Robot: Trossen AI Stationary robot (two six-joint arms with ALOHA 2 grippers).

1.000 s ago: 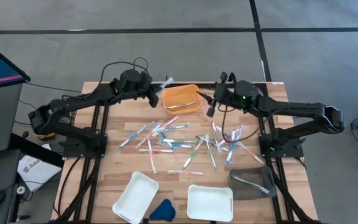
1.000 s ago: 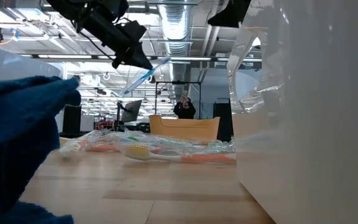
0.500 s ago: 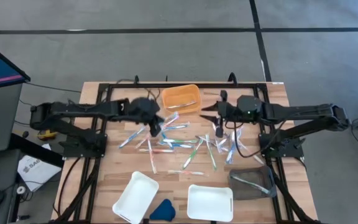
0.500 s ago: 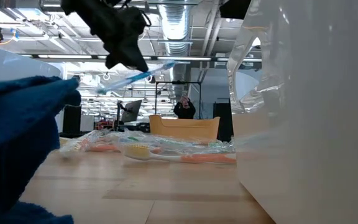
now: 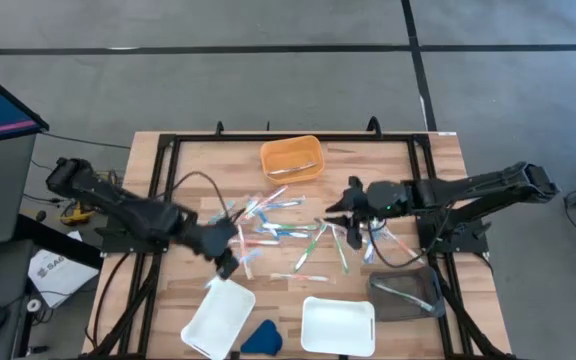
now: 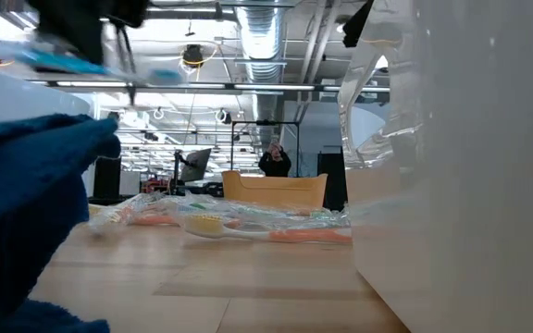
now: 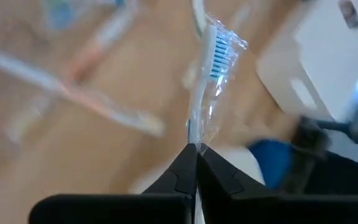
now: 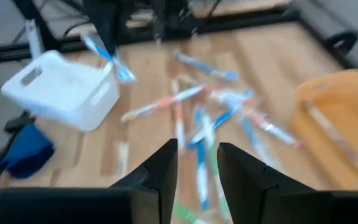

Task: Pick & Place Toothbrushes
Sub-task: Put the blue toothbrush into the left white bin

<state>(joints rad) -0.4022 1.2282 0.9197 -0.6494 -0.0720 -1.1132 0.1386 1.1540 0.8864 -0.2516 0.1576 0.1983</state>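
Many thin wrapped toothbrushes in blue, green, orange and white lie scattered on the middle of the wooden table. My left gripper hovers by the far edge of the near-left white tray, shut on one white toothbrush with blue bristles. It shows blurred in the low view. My right gripper is open and hangs above the right part of the pile, touching nothing. My left gripper pinches the wrapped toothbrush between its two fingertips near the middle of the brush. The brush points straight out ahead of the fingers, bristle head farthest away. It is lifted clear of the table, its clear wrapper loose around the head.
An orange tray with a brush in it sits at the far edge. A second white tray and a dark grey tray holding a brush lie near the near edge. A dark-blue wedge lies between the white trays.
My left gripper has swept from beside the orange tray toward the near edge, carrying the blue-bristled toothbrush clear of the table to the near-left white tray. My right gripper has moved from near the orange tray toward the near edge, over the pile.
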